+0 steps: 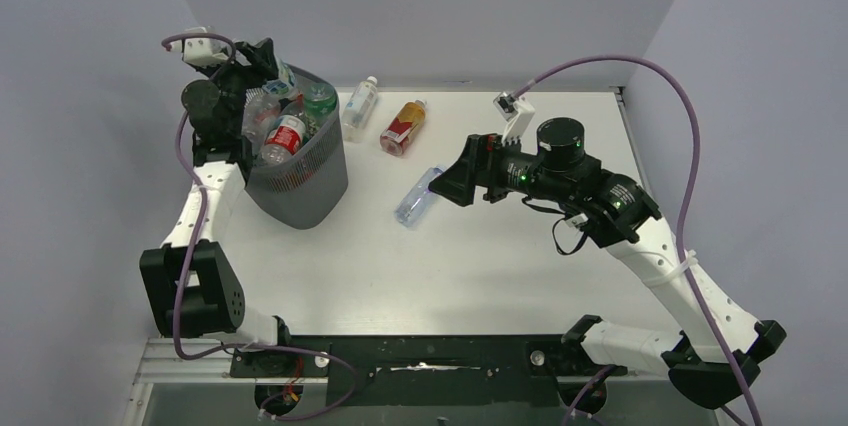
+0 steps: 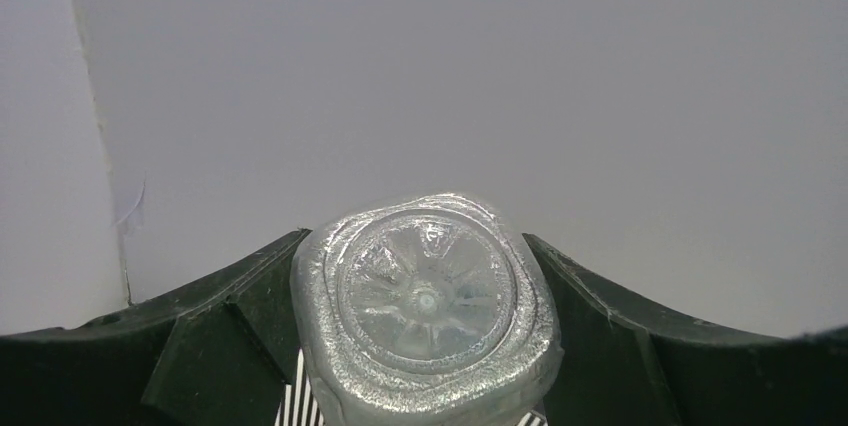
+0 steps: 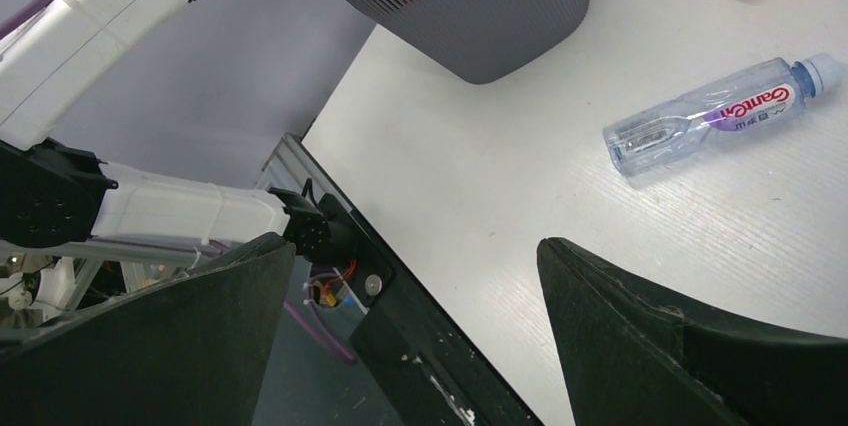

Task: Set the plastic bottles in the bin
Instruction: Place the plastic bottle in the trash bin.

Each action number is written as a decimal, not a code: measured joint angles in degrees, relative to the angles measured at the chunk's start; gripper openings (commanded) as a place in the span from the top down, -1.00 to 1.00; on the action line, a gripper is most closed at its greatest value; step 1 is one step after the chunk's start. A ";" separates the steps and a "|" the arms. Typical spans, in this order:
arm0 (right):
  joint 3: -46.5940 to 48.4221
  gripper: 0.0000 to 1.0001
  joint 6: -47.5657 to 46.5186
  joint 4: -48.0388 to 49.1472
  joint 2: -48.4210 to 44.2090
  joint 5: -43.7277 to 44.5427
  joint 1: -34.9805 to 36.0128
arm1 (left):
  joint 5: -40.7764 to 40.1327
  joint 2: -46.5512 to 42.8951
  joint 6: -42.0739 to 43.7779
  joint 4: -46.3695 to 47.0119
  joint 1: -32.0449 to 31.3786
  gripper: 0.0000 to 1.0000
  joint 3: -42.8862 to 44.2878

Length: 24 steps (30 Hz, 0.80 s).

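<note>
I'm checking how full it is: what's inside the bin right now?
Bottles are piled up to the rim of the bin, among them a red-labelled bottle and a green bottle. Anything deeper is hidden beneath them.

The worktop (image 1: 480, 266) is white, the bin (image 1: 300, 186) is dark grey with a mesh pattern, the amber bottle (image 1: 404, 127) has a red label, the clear bottle (image 3: 715, 114) has red and purple lettering, and my left tool (image 2: 415, 246) and right tool (image 3: 412, 246) are black, the left one gripping a colourless bottle (image 2: 425, 311) with a star-patterned base.
</note>
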 measured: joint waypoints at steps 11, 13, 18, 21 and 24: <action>-2.12 -0.96 0.68 1.62 0.00 -0.98 -0.42 | 5.57 -9.66 1.16 -25.53 0.02 -0.49 7.63; -2.47 -0.96 0.90 1.77 0.00 -0.98 -0.42 | 6.10 -12.11 0.68 -29.22 0.04 -0.49 8.98; -3.45 -0.96 1.92 1.79 -0.26 -0.85 -0.44 | 7.50 -13.92 -0.50 -34.77 0.09 -0.49 12.92; -4.50 -0.96 2.49 1.60 -1.14 -0.33 -0.44 | 8.07 -13.99 -1.75 -37.55 0.09 -0.47 13.75; -5.33 -0.96 3.26 1.22 -2.36 0.79 -0.44 | 9.14 -13.97 -3.37 -41.29 0.07 -0.47 14.40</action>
